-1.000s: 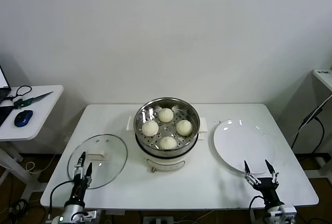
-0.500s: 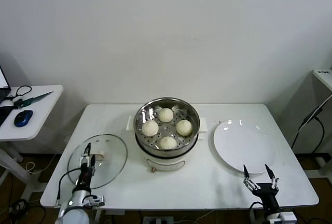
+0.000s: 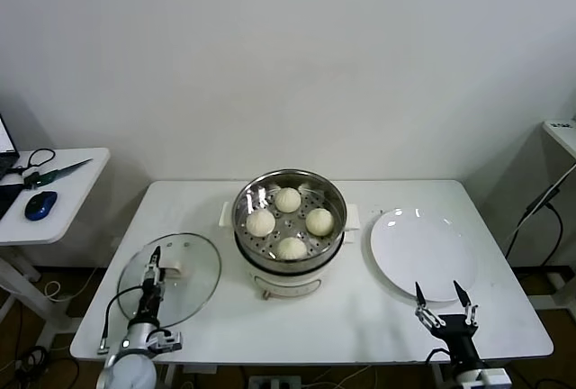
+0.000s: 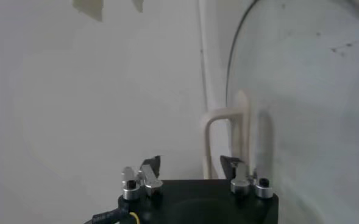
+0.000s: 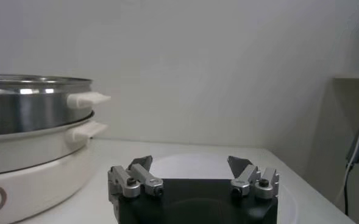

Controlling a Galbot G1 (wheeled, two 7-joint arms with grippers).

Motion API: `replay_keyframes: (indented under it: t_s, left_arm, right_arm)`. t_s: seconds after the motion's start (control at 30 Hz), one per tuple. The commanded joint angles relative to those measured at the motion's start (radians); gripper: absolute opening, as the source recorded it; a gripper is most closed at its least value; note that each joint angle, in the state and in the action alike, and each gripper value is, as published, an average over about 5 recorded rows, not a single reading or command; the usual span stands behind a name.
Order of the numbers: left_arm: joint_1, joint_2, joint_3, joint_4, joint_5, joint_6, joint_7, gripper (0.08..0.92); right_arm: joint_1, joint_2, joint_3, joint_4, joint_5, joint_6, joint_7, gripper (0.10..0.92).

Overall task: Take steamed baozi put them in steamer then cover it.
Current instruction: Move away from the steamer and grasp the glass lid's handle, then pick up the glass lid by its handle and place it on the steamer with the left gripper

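Note:
Four white baozi [image 3: 287, 199] lie in the shiny steamer [image 3: 246, 203] on its white cooker base [image 3: 288, 283] at the table's middle. The clear glass cover [image 3: 193, 283] lies flat on the table to the left, and its white handle [image 3: 173, 272] faces up. My left gripper [image 3: 154, 258] hovers over the cover's middle, open and empty. In the left wrist view the handle [image 4: 227, 137] lies just ahead of my left gripper [image 4: 190, 163]. My right gripper [image 3: 439, 292] is open and empty at the near edge of the white plate [image 3: 418, 245].
The right wrist view shows the steamer [image 5: 27, 109] and base [image 5: 33, 161] off to one side of my right gripper [image 5: 190, 163], with the plate [image 5: 197, 165] ahead. A side table [image 3: 54, 195] with a mouse and cables stands at far left.
My left gripper has moved forward over the cover toward its handle and turned edge-on. My right gripper has drifted slightly left and higher.

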Motion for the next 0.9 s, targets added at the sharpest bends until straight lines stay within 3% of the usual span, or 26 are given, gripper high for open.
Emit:
replay_keyframes:
  t_s: [0.03, 0.53, 0.67, 0.9]
  left_arm:
    - [-0.003, 0.005, -0.001, 0.030, 0.006, -0.021, -0.007, 0.550]
    - [-0.009, 0.002, -0.005, -0.003, -0.038, -0.066, -0.018, 0.147]
    - [0.017, 0.026, 0.000, -0.106, -0.119, -0.038, 0.036, 0.138]
    - [0.057, 0.125, -0.011, -0.391, -0.327, 0.093, 0.206, 0.138]
  right_arm:
    - [-0.003, 0.001, -0.007, 0.021, -0.005, -0.001, 0.001, 0.823]
    - [-0.010, 0.002, -0.022, 0.067, -0.017, -0.015, 0.015, 0.823]
    - [-0.012, 0.005, -0.023, 0.069, -0.019, -0.018, 0.017, 0.823]
    - [-0.006, -0.004, -0.018, 0.064, 0.002, -0.026, 0.019, 0.823]
